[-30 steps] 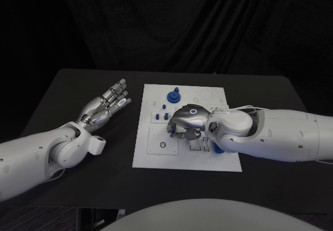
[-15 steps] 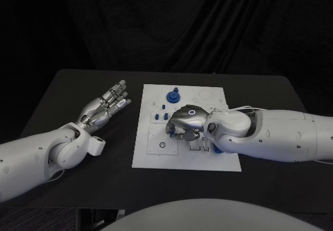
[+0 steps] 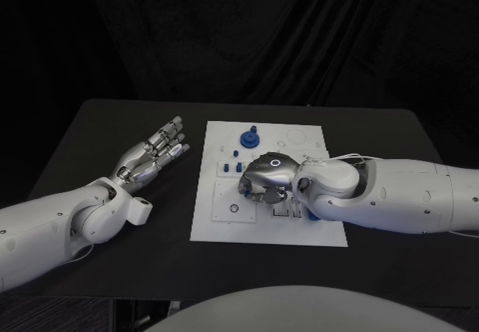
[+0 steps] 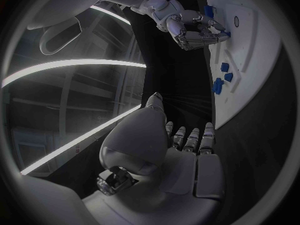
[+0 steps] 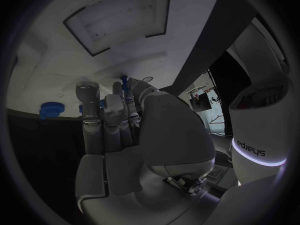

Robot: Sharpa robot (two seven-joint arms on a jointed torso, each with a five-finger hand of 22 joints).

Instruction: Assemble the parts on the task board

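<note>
Compared with a second earlier, the right hand (image 3: 268, 181) sits slightly nearer the 9 o'clock side of the task board (image 3: 225, 232); the left hand (image 3: 151, 152) is unchanged. Whether the right fingers (image 5: 87, 97), curled down on the board's middle, grip a part cannot be told, since the palm hides the fingertips. The left hand lies flat on the table (image 3: 110, 124), fingers spread and empty. Blue parts (image 3: 246, 137) stand at the board's 12 o'clock end.

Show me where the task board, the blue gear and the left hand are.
task board (image 3: 269, 234), head view, bare white near edge.
blue gear (image 3: 248, 140), head view, top of the toothed disc.
left hand (image 3: 151, 151), head view, middle of the hand, fingers spread.
</note>
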